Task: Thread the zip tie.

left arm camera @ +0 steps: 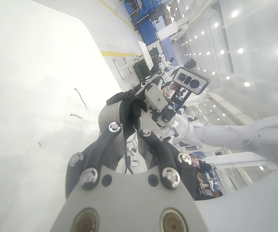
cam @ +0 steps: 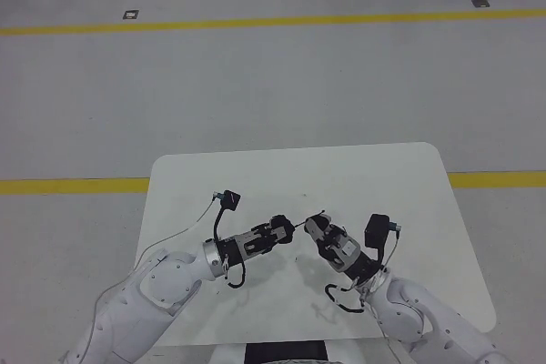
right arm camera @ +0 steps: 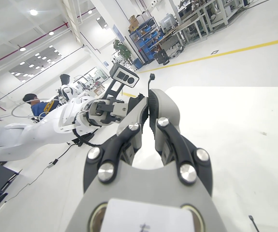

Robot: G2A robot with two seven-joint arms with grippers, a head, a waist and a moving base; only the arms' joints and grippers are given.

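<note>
**A:** From above, where do the arms stand?

**B:** Both are over the front middle of the white, round-cornered table (cam: pixel 373 173), with their tips facing each other. The left gripper (cam: pixel 283 229) and the right gripper (cam: pixel 316 227) are just beside one another. A thin black plastic zip tie (cam: pixel 304 219) runs as a fine line between them, held off the tabletop.

**A:** And the left wrist view?

**B:** The left gripper's fingers are drawn together at their dark tips. I cannot tell whether the strap is pinched there. The right gripper sits just beyond those tips. Two loose ties lie on the table, a curved spare tie (left arm camera: pixel 81 97) and a shorter spare tie (left arm camera: pixel 76 116) near it.

**A:** The right wrist view?

**B:** The right gripper is clenched on the zip tie. Its grey fingers (right arm camera: pixel 167 105) press pad to pad with the strap upright between them, and the tie's square head stands clear above the fingertips. The left gripper's tips sit close behind. One of the same spare ties (right arm camera: pixel 253 221) lies flat on the table, well apart from both grippers.
</note>
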